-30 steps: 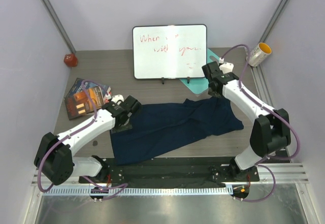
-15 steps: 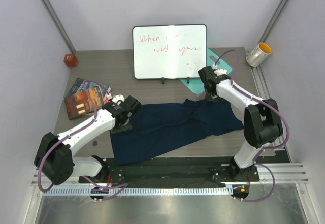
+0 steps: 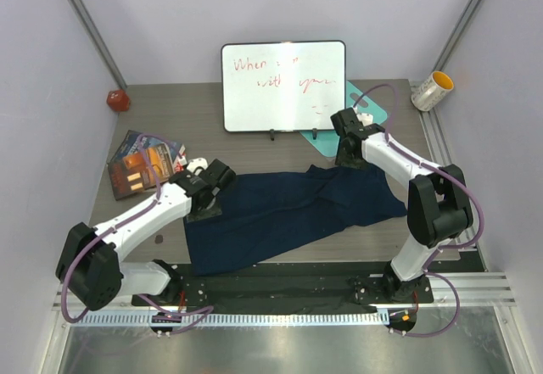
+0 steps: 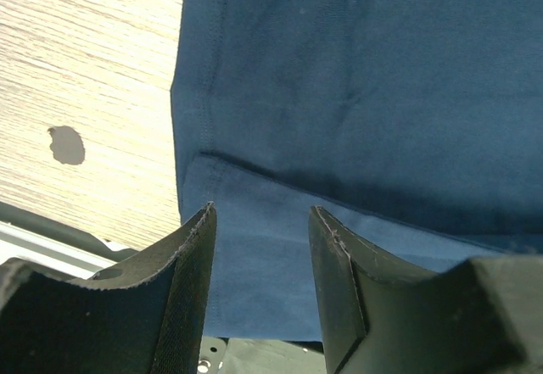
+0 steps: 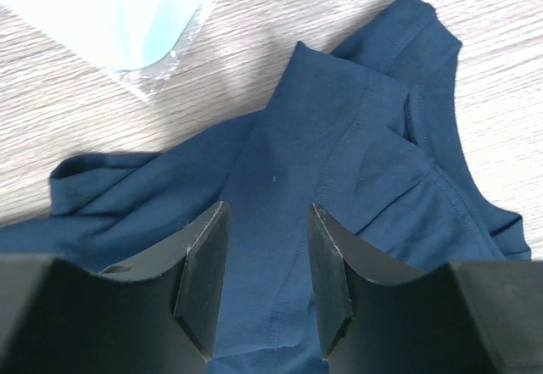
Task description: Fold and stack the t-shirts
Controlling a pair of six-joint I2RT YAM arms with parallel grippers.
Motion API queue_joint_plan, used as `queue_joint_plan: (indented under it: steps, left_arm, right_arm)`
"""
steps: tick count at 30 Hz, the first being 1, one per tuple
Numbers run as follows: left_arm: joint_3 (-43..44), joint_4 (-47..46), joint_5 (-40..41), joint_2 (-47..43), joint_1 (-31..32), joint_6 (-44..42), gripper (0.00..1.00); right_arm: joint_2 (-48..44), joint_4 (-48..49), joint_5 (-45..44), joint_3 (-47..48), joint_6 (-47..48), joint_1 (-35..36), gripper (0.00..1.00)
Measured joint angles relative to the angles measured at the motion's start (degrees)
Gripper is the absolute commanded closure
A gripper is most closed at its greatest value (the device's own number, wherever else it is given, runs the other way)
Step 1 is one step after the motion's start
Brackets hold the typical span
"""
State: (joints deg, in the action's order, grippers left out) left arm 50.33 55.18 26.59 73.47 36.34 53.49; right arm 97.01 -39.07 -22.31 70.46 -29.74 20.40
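- Across the near middle of the bench point(image 3: 170, 124) the navy t-shirt point(image 3: 288, 209) lies roughly spread. Its far right end is bunched just beside the teal board point(image 3: 327, 142).
- Left tool point(image 4: 260, 214) hangs over the shirt's left hemmed edge, jaws spread, nothing between them.
- Right tool point(image 5: 269, 209) hangs over the bunched folds by the neckline, jaws also spread and empty.
- Likely step: grasping two edges to flatten or fold. Each tool should drop onto a stitched edge and pinch firmly, then both should lift together to keep the cloth taut.
- Right tool should avoid the board.
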Motion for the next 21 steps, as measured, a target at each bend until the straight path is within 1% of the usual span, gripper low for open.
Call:
queue_joint_plan:
  steps: [3, 7, 11, 12, 14, 15, 18, 21]
  left_arm:
    - [0.02, 0.13, -0.70, -1.95, 0.02, 0.07, 0.50]
    - [0.24, 0.37, -1.44, -5.01, 0.02, 0.04, 0.46]
    - [0.33, 0.22, -2.40, -7.67, 0.02, -0.13, 0.44]
    - [0.33, -0.15, -2.49, -7.85, 0.02, -0.20, 0.44]
    - [0.33, -1.05, -2.69, -7.67, 0.02, -0.46, 0.43]
    - [0.37, -1.79, -2.73, -7.15, 0.02, -0.85, 0.43]
    - [2.03, -3.28, -2.95, -3.19, 0.02, -2.01, 0.43]
    - [7.67, -5.16, -3.67, 5.97, 0.02, -4.31, 0.44]
  right_arm:
    - [-1.09, 0.31, 0.90, -0.37, 0.35, 0.00, 0.48]
    - [-5.16, 1.05, 1.66, -2.25, 0.59, 0.00, 0.47]
    - [-6.45, 1.81, 2.60, -2.36, 0.57, 0.00, 0.47]
    - [-6.34, 1.86, 2.73, -2.36, 0.57, 0.00, 0.44]
    - [-6.14, 1.84, 2.73, -2.34, 0.52, 0.00, 0.43]
    - [-5.88, 1.81, 2.58, -2.19, 0.57, 0.00, 0.42]
    - [-3.91, 1.75, 2.03, -0.52, 0.35, -0.39, 0.41]
    - [-1.09, 2.45, 2.27, 1.88, -0.90, -1.07, 0.41]
